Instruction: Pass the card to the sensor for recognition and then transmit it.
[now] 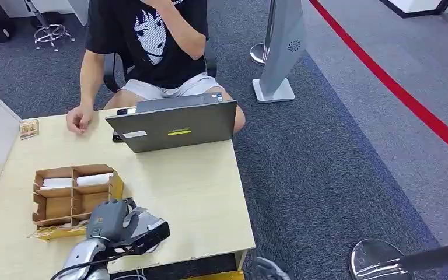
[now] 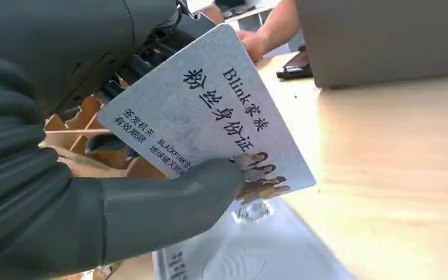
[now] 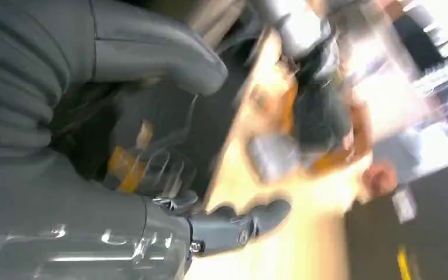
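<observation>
Over the sensor [image 2: 256, 256], left hand [image 2: 93, 192] pinches card [image 2: 210, 116] btwn thumb & dark fingers [image 2: 146, 58].

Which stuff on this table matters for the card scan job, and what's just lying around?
For the job: card, held by left hand; white sensor pad beneath it.

Lying about: laptop, cardboard organizer, phone, person's hand.

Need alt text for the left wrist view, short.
The left hand holds a pale printed card tilted above a white sensor pad on a light wooden table. Behind it are a cardboard divider box, a grey laptop and a person's hand.
</observation>
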